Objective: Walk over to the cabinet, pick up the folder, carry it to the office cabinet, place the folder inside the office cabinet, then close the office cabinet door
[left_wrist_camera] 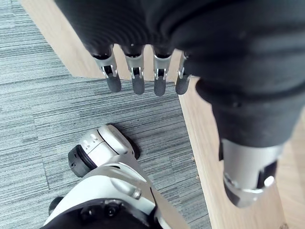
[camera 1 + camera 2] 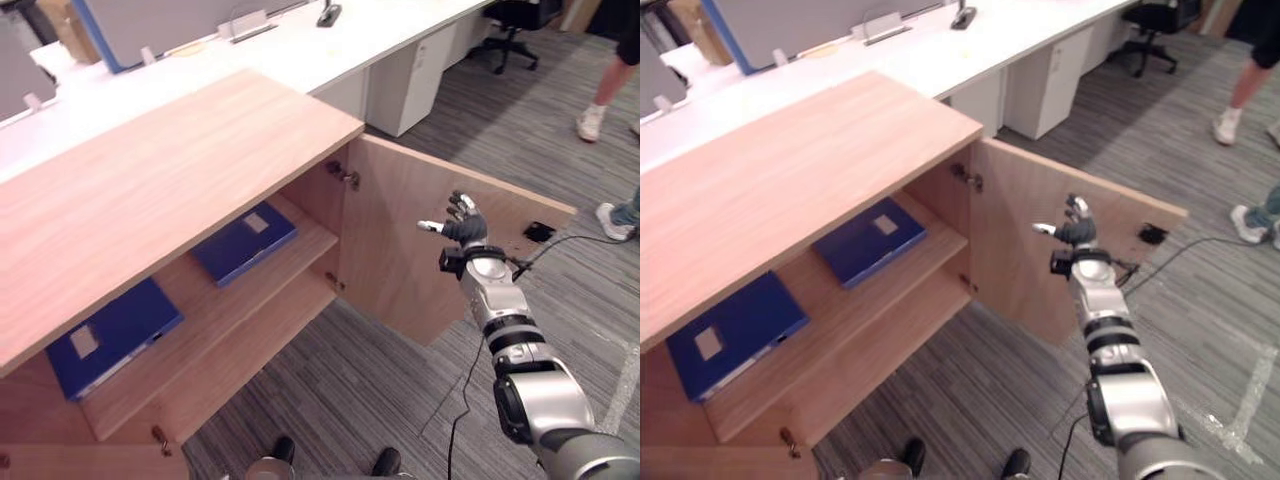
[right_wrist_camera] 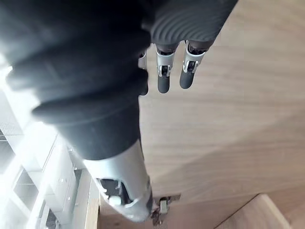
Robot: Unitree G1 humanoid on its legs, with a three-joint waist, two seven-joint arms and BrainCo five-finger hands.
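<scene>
Left wrist view is where the left hand is seen, nearest the robot: its fingers are held straight in a row, nothing is gripped, and it is hung low over the carpet beside a wooden edge at the foot of the office cabinet. Inside the cabinet two blue folders are laid flat on the upper shelf, well apart from each other; which one is the task's own cannot be told, but the placing step is judged done. One door is swung wide out from the cabinet's right side, hung on two hinges with its long free edge upright. The right hand is held in front of the door's inner face, near that free edge, with fingers loosely spread, thumb stuck out and nothing pinched; whether the wood is touched cannot be told. The right hand is by far the nearer of the two to the door. Since it is placed on the inner side, the closing push is judged to need the hand brought round the free edge to the outer face. Beyond the cabinet one long white desk and one black chair are seen, and two shoes of bystanders are seen on the carpet.
</scene>
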